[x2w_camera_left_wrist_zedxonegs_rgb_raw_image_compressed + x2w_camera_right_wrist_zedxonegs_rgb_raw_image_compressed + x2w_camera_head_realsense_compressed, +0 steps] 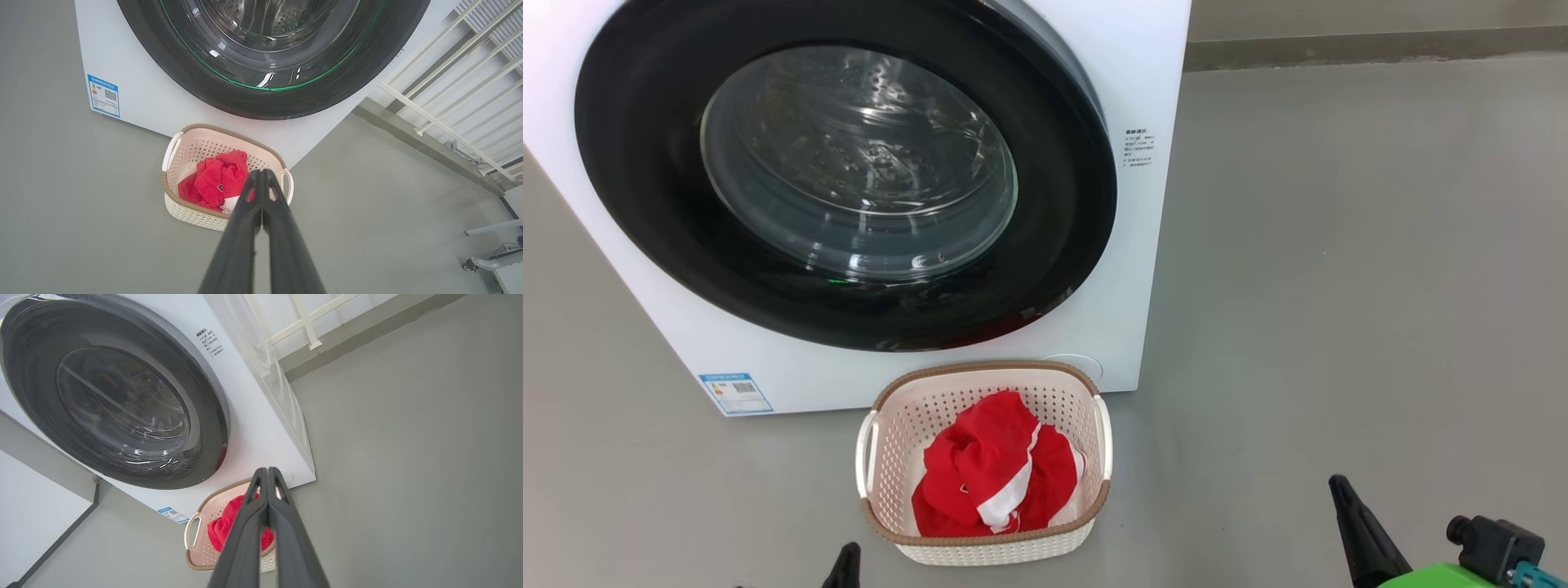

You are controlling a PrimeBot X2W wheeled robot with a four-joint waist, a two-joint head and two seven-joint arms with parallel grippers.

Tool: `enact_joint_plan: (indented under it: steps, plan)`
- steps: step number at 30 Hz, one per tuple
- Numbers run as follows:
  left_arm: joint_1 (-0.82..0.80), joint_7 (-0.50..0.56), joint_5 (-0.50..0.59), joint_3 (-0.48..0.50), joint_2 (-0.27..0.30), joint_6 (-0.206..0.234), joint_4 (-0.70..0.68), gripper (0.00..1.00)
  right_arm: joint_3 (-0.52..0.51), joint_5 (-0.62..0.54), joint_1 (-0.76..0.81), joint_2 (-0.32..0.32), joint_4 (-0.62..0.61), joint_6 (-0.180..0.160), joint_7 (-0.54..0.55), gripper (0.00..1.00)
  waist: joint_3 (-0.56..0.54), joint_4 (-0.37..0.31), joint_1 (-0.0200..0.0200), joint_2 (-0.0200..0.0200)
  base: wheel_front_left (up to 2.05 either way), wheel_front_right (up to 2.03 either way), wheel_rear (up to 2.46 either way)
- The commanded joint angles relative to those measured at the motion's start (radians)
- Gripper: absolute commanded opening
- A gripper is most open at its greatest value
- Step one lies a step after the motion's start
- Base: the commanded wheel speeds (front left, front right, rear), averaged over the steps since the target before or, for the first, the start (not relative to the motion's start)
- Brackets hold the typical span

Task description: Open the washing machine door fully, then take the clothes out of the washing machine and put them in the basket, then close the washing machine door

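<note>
The washing machine (pixel 1152 245) is a white box whose round black-rimmed door (pixel 858 163) lies flush against its front, steel drum visible through the glass. Right in front stands the cream basket (pixel 980 371) with the red, white-trimmed clothes (pixel 988 469) heaped inside. My left gripper (pixel 847 557) is low at the bottom edge, just left of the basket; in the left wrist view it (pixel 261 173) is shut and holds nothing, pointing at the basket (pixel 179 208) and clothes (pixel 212 183). My right gripper (pixel 1339 488), well right of the basket, is also shut and bare (pixel 266 471).
Grey floor (pixel 1339 286) spreads wide to the machine's right. A wall base strip (pixel 1372 45) runs along the back. A white railing (pixel 441 81) stands beside the machine. White equipment with a wheel (pixel 494 265) sits at the far right of the left wrist view.
</note>
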Motion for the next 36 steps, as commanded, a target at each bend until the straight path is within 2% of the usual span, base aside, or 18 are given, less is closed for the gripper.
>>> enact_joint_plan:
  steps: [1,36]
  plan:
    - [-0.041,0.003,-0.029,0.027,0.005,-0.016,-0.018,0.00,-0.002,0.028,-0.046,-0.016,-0.024,0.000,0.002,0.00,0.000,0.000,-0.0001,-0.0001,0.00,0.00,0.00]
    - [-0.100,0.082,-0.382,0.138,-0.024,-0.107,0.014,0.00,-0.033,0.404,-0.111,-0.028,-0.022,-0.001,0.082,0.00,0.008,-0.003,-0.0001,-0.0001,0.00,0.00,0.00]
